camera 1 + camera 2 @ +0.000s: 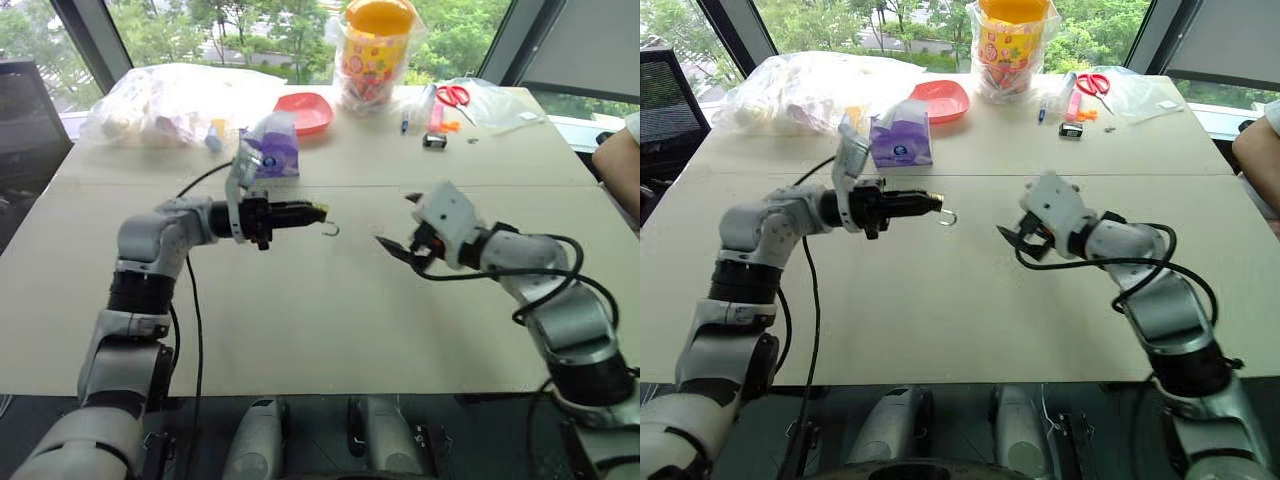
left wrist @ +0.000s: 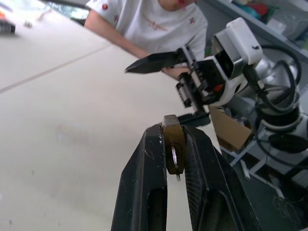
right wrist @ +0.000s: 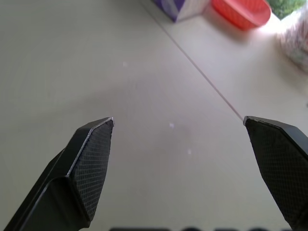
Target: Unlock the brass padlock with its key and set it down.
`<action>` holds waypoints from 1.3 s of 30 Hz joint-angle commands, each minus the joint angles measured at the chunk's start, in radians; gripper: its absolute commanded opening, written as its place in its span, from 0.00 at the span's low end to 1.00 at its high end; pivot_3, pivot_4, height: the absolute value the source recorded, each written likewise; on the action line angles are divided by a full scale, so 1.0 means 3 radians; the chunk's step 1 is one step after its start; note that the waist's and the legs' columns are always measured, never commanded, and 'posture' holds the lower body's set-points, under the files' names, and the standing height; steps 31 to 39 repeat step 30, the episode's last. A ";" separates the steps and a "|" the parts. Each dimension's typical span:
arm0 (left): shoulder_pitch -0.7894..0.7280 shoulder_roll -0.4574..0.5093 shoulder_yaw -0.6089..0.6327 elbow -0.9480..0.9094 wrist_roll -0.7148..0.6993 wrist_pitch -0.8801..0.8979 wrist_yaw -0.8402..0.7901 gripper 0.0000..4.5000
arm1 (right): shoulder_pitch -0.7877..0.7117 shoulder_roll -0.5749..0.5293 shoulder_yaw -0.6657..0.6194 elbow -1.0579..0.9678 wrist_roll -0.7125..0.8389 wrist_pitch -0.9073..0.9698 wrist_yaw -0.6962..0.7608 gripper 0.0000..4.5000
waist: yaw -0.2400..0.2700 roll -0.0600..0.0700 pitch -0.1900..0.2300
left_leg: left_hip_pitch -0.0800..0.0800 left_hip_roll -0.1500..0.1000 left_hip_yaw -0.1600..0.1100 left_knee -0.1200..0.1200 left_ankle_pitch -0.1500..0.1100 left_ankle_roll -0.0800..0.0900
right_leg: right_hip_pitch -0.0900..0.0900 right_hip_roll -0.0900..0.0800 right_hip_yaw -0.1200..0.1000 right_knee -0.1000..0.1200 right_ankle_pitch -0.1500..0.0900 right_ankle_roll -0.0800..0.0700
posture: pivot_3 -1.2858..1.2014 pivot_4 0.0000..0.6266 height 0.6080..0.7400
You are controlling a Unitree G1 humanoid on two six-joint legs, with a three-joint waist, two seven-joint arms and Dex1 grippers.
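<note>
My left gripper (image 1: 316, 213) reaches level across the table's middle, shut on the brass padlock (image 2: 173, 142). The padlock's silvery shackle (image 1: 330, 229) hangs out past the fingertips as an open hook. In the left wrist view a thin silvery piece, apparently the key (image 2: 174, 161), sits in the padlock's end that faces the wrist. My right gripper (image 1: 396, 222) hovers a short way to the right of the shackle, open wide, with nothing between its fingers (image 3: 94, 144). It points toward the left gripper and slightly down at the bare table.
A purple tissue pack (image 1: 270, 150), a red dish (image 1: 305, 112), plastic bags (image 1: 170, 105), a jar with an orange lid (image 1: 376, 50), red scissors (image 1: 455, 96) and a black-and-white clip (image 1: 434, 140) crowd the far side of the table (image 1: 330, 330). A person's arm (image 1: 618, 160) rests at the right edge.
</note>
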 commanded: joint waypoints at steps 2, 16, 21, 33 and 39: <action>-0.0141 -0.0340 -0.0051 0.0380 0.0076 0.0087 0.0267 0.00 | 0.0112 -0.0196 -0.0191 -0.0605 0.0446 0.0314 0.0324 0.99 | -0.0002 0.0000 0.0000 | 0.0001 0.0001 -0.0002 0.0000 0.0000 0.0000 | 0.0000 0.0002 0.0000 0.0002 0.0000 0.0001 | 0.52 0.24 1.00; -0.0758 -0.0834 -0.0104 0.1935 0.0602 -0.0406 0.0158 0.60 | 0.0179 -0.0228 -0.0112 -0.0978 0.0625 0.0740 0.0078 1.00 | 0.0008 -0.0001 0.0000 | 0.0000 0.0003 -0.0003 0.0003 0.0000 0.0000 | 0.0000 0.0001 -0.0003 0.0000 -0.0001 -0.0002 | 0.52 0.24 1.00; -0.0797 -0.0654 -0.0113 0.2017 0.0872 -0.0599 0.0302 0.98 | 0.0200 -0.0258 -0.0121 -0.0966 0.0618 0.0721 0.0037 1.00 | 0.0009 -0.0001 -0.0001 | 0.0000 0.0003 -0.0004 0.0003 0.0000 0.0000 | 0.0000 0.0001 -0.0003 -0.0001 -0.0001 -0.0002 | 0.52 0.24 1.00; -0.0020 0.0109 0.0240 0.0076 0.0578 -0.0299 0.0280 0.98 | 0.0349 -0.0048 -0.0350 -0.0574 0.0545 0.0450 -0.0184 1.00 | -0.0056 -0.0001 -0.0001 | 0.0002 0.0016 -0.0006 -0.0002 0.0000 0.0000 | -0.0003 0.0002 -0.0003 0.0003 -0.0002 -0.0007 | 0.52 0.24 1.00; -0.0020 0.0109 0.0240 0.0076 0.0578 -0.0299 0.0280 0.98 | 0.0349 -0.0048 -0.0350 -0.0574 0.0545 0.0450 -0.0184 1.00 | -0.0056 -0.0001 -0.0001 | 0.0002 0.0016 -0.0006 -0.0002 0.0000 0.0000 | -0.0003 0.0002 -0.0003 0.0003 -0.0002 -0.0007 | 0.52 0.24 1.00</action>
